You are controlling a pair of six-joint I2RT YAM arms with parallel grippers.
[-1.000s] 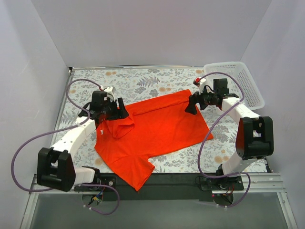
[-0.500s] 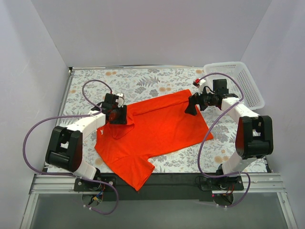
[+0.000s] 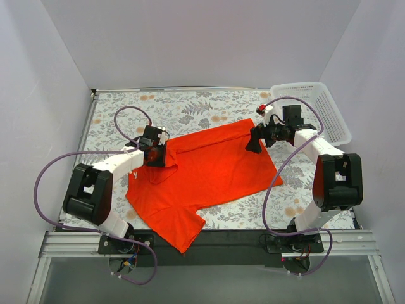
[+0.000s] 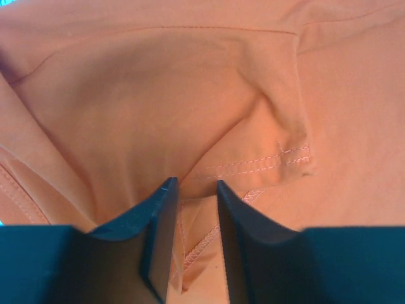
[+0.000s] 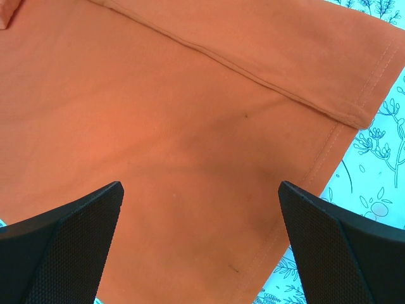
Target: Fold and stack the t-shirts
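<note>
One bright orange-red t-shirt (image 3: 215,168) lies spread on the floral table, its left sleeve folded in over the body. My left gripper (image 3: 158,155) sits on that folded sleeve. In the left wrist view its fingers (image 4: 193,190) stand narrowly apart with a stitched hem fold of the shirt (image 4: 158,95) lying between them. My right gripper (image 3: 254,144) hovers over the shirt's far right corner. In the right wrist view it (image 5: 199,190) is wide open and empty above the flat cloth (image 5: 190,95) near the hemmed edge.
A white mesh basket (image 3: 323,107) stands at the back right corner, just beyond the right arm. The floral tablecloth (image 3: 190,107) shows bare behind the shirt. The shirt's near sleeve hangs over the table's front edge (image 3: 183,237). Walls close in left, right and back.
My left gripper has moved down and slightly nearer over the folded sleeve, and the left arm's base link has swung. The right arm has not moved.
</note>
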